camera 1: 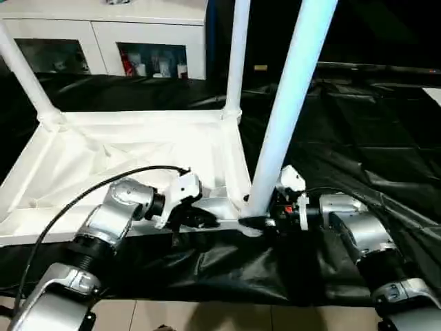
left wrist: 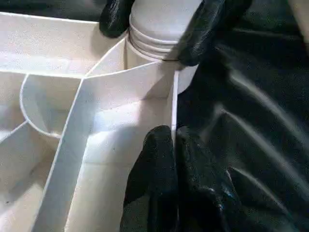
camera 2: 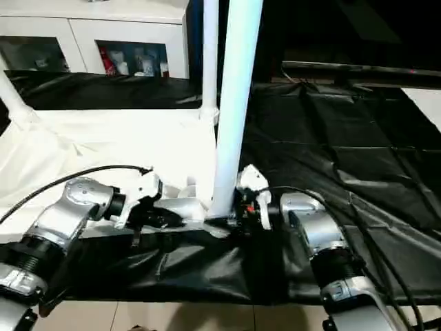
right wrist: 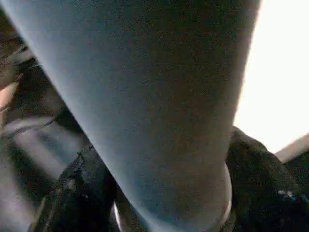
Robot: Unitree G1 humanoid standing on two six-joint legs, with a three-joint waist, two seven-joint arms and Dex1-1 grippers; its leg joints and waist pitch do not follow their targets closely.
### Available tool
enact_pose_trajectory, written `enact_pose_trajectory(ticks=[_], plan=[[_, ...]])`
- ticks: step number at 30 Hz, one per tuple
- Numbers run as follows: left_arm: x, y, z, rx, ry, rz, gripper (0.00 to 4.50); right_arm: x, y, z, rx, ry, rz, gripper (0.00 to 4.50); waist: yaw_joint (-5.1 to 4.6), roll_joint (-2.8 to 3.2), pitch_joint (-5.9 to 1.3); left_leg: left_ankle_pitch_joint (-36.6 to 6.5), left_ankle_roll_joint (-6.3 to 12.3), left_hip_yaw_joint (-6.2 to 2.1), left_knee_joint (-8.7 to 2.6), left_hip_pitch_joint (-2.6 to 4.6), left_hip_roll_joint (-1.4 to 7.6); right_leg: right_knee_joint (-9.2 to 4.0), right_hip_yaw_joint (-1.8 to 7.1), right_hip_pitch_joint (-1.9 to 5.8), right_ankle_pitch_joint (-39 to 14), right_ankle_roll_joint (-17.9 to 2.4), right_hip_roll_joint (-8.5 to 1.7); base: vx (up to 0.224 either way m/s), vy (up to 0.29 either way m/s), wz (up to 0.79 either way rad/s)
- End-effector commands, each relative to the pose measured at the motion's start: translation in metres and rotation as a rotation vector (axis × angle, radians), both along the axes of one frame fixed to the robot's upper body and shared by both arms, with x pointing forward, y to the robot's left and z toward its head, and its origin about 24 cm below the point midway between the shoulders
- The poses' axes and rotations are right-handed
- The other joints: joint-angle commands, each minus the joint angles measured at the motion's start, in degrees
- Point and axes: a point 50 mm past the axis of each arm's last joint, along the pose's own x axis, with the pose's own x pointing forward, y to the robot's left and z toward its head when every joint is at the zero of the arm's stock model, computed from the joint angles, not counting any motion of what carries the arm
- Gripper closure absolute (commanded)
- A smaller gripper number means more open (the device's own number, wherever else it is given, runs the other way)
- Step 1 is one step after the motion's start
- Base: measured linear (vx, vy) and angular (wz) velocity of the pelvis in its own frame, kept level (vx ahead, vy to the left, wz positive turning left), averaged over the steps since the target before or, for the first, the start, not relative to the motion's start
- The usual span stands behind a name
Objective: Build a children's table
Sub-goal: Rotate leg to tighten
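Observation:
The children's table lies upside down on a black sheet, with its ribbed white top (camera 1: 138, 148) facing up. Two white legs (camera 1: 238, 55) (camera 1: 24, 72) stand in the far corner sockets. A third leg (camera 1: 289, 103) rises tilted from the near right corner. My right gripper (camera 1: 260, 222) is closed around the base of that leg, one black finger on each side of it (left wrist: 203, 34), just above the socket. My left gripper (camera 1: 196, 219) is shut on the thin near rim (left wrist: 173, 111) of the top, right beside that corner, fingertips (left wrist: 159, 145) pressed together.
The black sheet (camera 1: 358, 138) covers the work surface and stretches away to the right. A white glass-door cabinet (camera 1: 103, 41) stands behind the table top. A cable (camera 1: 76, 200) loops over my left forearm. Pale floor (camera 1: 207, 317) shows below the front edge.

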Motion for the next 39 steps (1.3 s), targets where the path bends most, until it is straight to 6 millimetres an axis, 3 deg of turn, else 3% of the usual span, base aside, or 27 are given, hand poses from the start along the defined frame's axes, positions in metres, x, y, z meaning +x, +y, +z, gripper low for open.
enact_pose_trajectory(ticks=[1, 3, 4, 6, 9, 10, 11, 13, 14, 16, 17, 21, 24, 25, 28, 29, 31, 38, 39], plan=[[0.011, -0.019, 0.000, -0.007, -0.038, 0.099, 4.50, 0.002, 0.010, -0.024, -0.100, 0.040, -0.165, 1.69, -0.49, -0.46, -2.64, -18.26, -0.74, -1.01, -3.89, 1.15, 1.48, -5.50, 1.84, 1.35, -23.57, -10.34, -4.06, 0.000, 0.000, 0.00], [0.017, -0.025, -0.003, 0.000, -0.048, 0.180, 4.50, 0.008, 0.014, -0.028, -0.086, 0.042, -0.293, 1.75, -0.84, -0.52, -2.73, -19.45, -1.56, -1.41, -4.09, 1.23, 1.51, -5.81, 1.78, 1.40, -27.39, -8.66, -4.16, 0.000, 0.000, 0.00], [0.023, -0.033, -0.006, 0.005, -0.060, 0.269, 4.50, 0.013, 0.020, -0.030, -0.063, 0.051, -0.423, 1.77, -1.04, -0.43, -2.78, -19.19, -1.95, -1.37, -4.12, 1.27, 1.45, -5.88, 1.86, 1.24, -26.89, -8.22, -4.02, 0.000, 0.000, 0.00], [0.028, -0.044, -0.006, -0.008, -0.062, 0.334, 4.50, 0.016, 0.028, -0.031, -0.048, 0.054, -0.515, 1.78, -1.25, -0.32, -2.82, -20.36, -2.07, -1.43, -4.08, 1.53, 1.39, -6.03, 1.84, 0.99, -26.55, -8.29, -3.90, 0.000, 0.000, 0.00], [0.033, -0.060, -0.004, -0.028, -0.078, 0.379, 4.50, 0.016, 0.046, -0.030, -0.042, 0.020, -0.520, 1.78, -1.21, -0.52, -2.93, -20.53, -0.94, -1.33, -3.93, 1.45, 1.16, -6.21, 2.04, 0.95, -25.47, -8.18, -3.83, 0.000, 0.000, 0.00], [0.035, -0.067, -0.002, -0.041, -0.087, 0.383, 4.50, 0.015, 0.056, -0.027, -0.031, -0.002, -0.496, 1.78, -1.18, -0.12, -2.99, -20.38, -0.66, -1.37, -3.96, 1.34, 1.14, -6.18, 2.06, 1.05, -24.44, -8.31, -3.80, 0.000, 0.000, 0.00], [0.035, -0.071, -0.001, -0.049, -0.093, 0.384, 4.50, 0.015, 0.062, -0.026, -0.024, -0.013, -0.481, 1.78, -1.18, -0.23, -3.04, -20.11, -0.31, -1.36, -3.97, 1.18, 1.09, -6.12, 2.05, 1.17, -23.24, -8.54, -3.78, 0.000, 0.000, 0.00], [0.035, -0.075, 0.001, -0.057, -0.104, 0.362, 4.50, 0.016, 0.066, -0.023, 0.000, -0.019, -0.457, 1.78, -1.08, -0.33, -3.04, -19.73, 0.40, -1.32, -3.94, 1.05, 1.04, -6.08, 2.05, 1.32, -22.46, -8.79, -3.81, 0.000, 0.000, 0.00], [0.036, -0.076, 0.002, -0.057, -0.111, 0.351, 4.50, 0.016, 0.066, -0.022, 0.013, -0.017, -0.452, 1.43, -1.01, -0.02, -3.06, -19.74, 0.54, -1.38, -3.97, 1.09, 1.10, -6.03, 2.07, 1.33, -22.25, -8.92, -3.89, 0.000, 0.000, 0.00], [0.035, -0.076, 0.004, -0.061, -0.117, 0.310, 4.50, 0.017, 0.063, -0.020, 0.023, 0.006, -0.439, 1.08, -1.04, -0.13, -3.11, -19.36, 0.89, -1.41, -4.06, 0.85, 1.17, -5.92, 2.02, 1.55, -21.29, -9.21, -3.85, 0.000, 0.000, 0.00], [0.034, -0.074, 0.005, -0.053, -0.122, 0.284, 4.50, 0.017, 0.060, -0.020, 0.013, 0.001, -0.423, 1.08, -1.00, 0.06, -3.13, -19.21, 0.85, -1.43, -4.08, 0.84, 1.21, -5.84, 2.02, 1.55, -20.87, -9.35, -3.88, 0.000, 0.000, 0.00], [0.029, -0.058, 0.003, -0.033, -0.093, 0.187, 4.50, 0.013, 0.047, -0.014, 0.027, 0.010, -0.264, 0.99, -1.03, -0.17, -3.20, -18.79, 1.44, -1.52, -4.14, 0.54, 1.22, -5.64, 1.92, 2.02, -19.43, -9.77, -3.91, 0.000, 0.000, 0.00], [0.025, -0.048, 0.002, -0.029, -0.063, 0.132, 4.50, 0.008, 0.037, -0.011, 0.023, 0.012, -0.165, 0.99, -0.85, -0.11, -3.42, -16.39, 2.27, -1.45, -3.96, 0.38, 1.36, -5.23, 1.99, 2.38, -15.09, -10.94, -3.99, 0.000, 0.000, 0.00], [0.020, -0.040, 0.002, -0.030, -0.043, 0.071, 4.50, 0.005, 0.028, -0.009, 0.010, 0.008, -0.095, 0.99, -0.82, -0.22, -3.59, -13.65, 3.03, -1.27, -3.72, 0.26, 1.44, -4.64, 1.98, 2.63, -9.47, -12.60, -3.88, 0.000, 0.000, 0.00], [0.010, -0.030, 0.003, -0.035, -0.012, -0.036, 4.50, 0.002, 0.014, -0.003, 0.003, 0.001, -0.002, 0.99, -0.50, 0.08, -3.85, -9.68, 5.14, -0.81, -3.20, -0.01, 1.60, -3.68, 1.73, 2.94, -1.10, -15.22, -3.65, 0.000, 0.000, 0.00], [0.008, -0.028, 0.003, -0.034, -0.003, -0.052, 4.50, 0.001, 0.011, -0.002, 0.005, 0.003, 0.010, 0.99, -0.36, 0.21, -3.81, -9.78, 5.22, -0.66, -3.15, 0.35, 1.78, -3.70, 1.62, 2.65, -0.66, -15.93, -3.61, 0.000, 0.000, 0.00], [0.001, -0.018, 0.003, -0.020, 0.016, -0.118, 4.50, -0.004, 0.000, 0.003, 0.008, 0.030, 0.097, 0.99, 0.00, 0.20, -3.68, -10.81, 4.79, -0.63, -3.21, 0.41, 1.88, -3.77, 1.58, 2.72, -2.59, -16.16, -3.67, 0.000, 0.000, 0.00], [-0.006, -0.004, 0.004, -0.016, 0.044, -0.151, 4.50, -0.010, -0.011, 0.002, -0.038, 0.081, 0.186, 1.15, 0.44, 0.22, -3.34, -14.07, 1.91, -0.71, -3.70, 0.80, 2.01, -4.26, 1.58, 2.37, -9.80, -14.46, -3.69, 0.000, 0.000, 0.00], [-0.007, -0.002, 0.004, -0.015, 0.045, -0.153, 4.50, -0.011, -0.010, 0.002, -0.040, 0.082, 0.197, 1.24, 0.32, -0.40, -3.29, -14.36, 1.76, -0.64, -3.72, 0.83, 1.98, -4.41, 1.62, 2.31, -10.71, -14.08, -3.65, 0.000, 0.000, 0.00]])
